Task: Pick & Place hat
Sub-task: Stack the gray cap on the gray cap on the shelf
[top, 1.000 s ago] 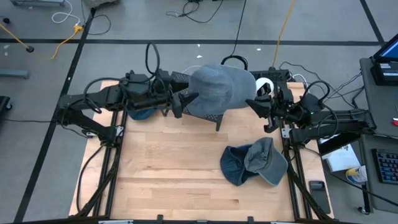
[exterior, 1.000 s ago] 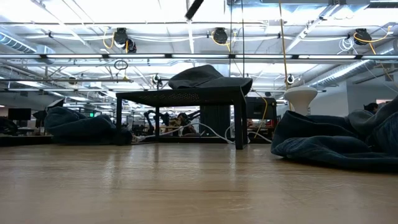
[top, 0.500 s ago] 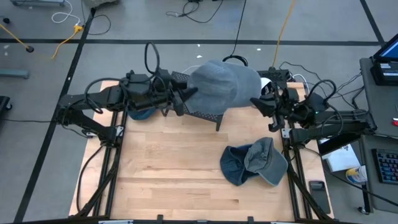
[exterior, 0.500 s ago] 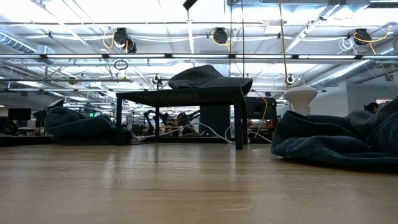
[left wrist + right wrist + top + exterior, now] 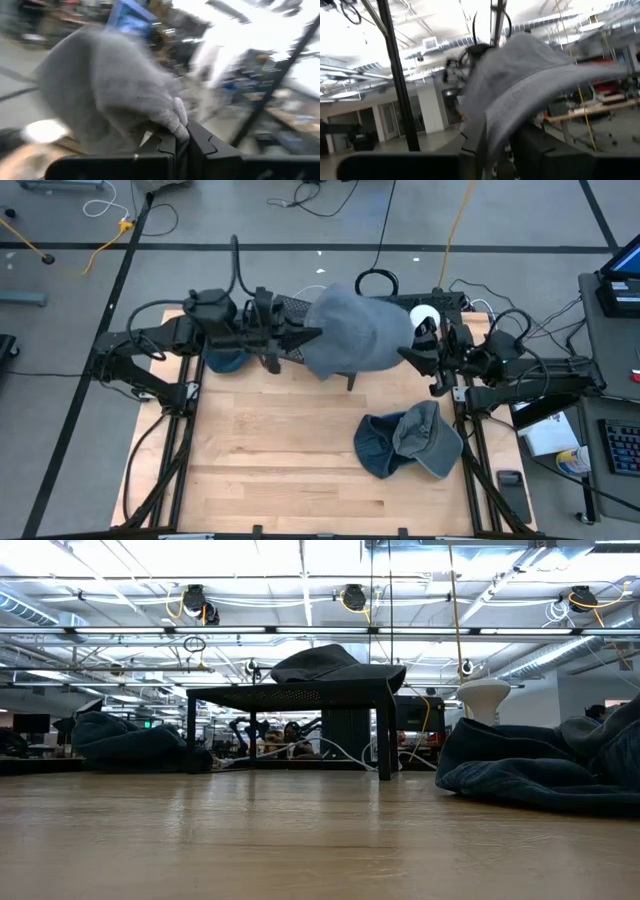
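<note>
Hat [image 5: 358,330] — grey, soft, crumpled, held aloft

Overhead looking down, table-level looking across, wrist views close on hat [image 5: 355,330]

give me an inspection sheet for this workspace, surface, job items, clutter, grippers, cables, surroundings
Surface: light wooden table top, bare toward the front.
Job's things: grey fabric hat held up between both arms over the black mesh stand; second grey-blue hat lies crumpled at right; dark blue hat under the left arm.
Clutter: white mushroom-shaped stand at the back right.
Grippers: left gripper shut on the grey hat's edge; right gripper has the hat's brim between its fingers.
Cables: black loops behind the table; yellow cable on the floor.
Surroundings: grey floor, laptop at far right.
</note>
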{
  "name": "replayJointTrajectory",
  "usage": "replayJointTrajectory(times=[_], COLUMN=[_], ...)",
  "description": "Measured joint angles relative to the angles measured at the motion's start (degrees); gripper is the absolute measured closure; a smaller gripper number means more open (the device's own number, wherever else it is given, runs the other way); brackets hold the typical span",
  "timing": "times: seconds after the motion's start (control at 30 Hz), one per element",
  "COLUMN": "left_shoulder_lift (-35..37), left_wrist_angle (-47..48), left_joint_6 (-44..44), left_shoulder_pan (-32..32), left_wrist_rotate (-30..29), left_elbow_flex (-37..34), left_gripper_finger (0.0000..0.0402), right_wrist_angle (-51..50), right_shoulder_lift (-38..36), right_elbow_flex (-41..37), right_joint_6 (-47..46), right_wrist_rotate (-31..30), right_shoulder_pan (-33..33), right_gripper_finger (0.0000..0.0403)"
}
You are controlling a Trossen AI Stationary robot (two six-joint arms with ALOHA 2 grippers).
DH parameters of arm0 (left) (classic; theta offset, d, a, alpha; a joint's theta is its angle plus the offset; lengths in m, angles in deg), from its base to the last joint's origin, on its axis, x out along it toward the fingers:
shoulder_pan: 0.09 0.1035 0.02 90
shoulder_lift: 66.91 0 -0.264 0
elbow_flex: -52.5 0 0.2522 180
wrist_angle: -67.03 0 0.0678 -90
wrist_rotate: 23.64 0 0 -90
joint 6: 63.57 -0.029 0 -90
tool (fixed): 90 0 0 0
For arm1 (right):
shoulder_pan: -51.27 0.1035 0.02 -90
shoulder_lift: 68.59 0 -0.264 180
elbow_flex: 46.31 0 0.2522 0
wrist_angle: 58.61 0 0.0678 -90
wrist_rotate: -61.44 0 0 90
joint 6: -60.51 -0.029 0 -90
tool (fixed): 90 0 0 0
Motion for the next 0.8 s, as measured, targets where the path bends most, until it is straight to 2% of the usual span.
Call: replayJointTrajectory(times=[0.13,0.33,0.5,0.7,0.8], left_shoulder_lift=[0.0,0.5,1.3,2.3,2.5], left_wrist_angle=[-5.0,-7.9,-7.4,-5.8,-4.0], left_joint_6=[5.3,11.9,14.1,15.1,14.0], left_shoulder_pan=[1.9,5.5,8.5,11.8,14.0], left_wrist_rotate=[8.4,15.9,21.2,27.7,31.6], left_elbow_flex=[0.0,0.0,0.0,0.0,0.0], left_gripper_finger=[0.0395,0.0397,0.0398,0.0398,0.0398], right_wrist_angle=[-7.4,-20.1,-25.7,-26.2,-26.2], right_shoulder_lift=[-1.3,-4.6,-6.9,-8.2,-8.2], right_elbow_flex=[0.0,0.0,0.0,0.0,0.0], right_joint_6=[0.1,2.1,-0.4,-4.3,-6.3], right_wrist_rotate=[0.0,0.0,0.8,9.1,10.8], right_shoulder_pan=[0.0,0.0,0.0,0.0,0.0], right_gripper_finger=[0.0275,0.023,0.0219,0.0222,0.0224])
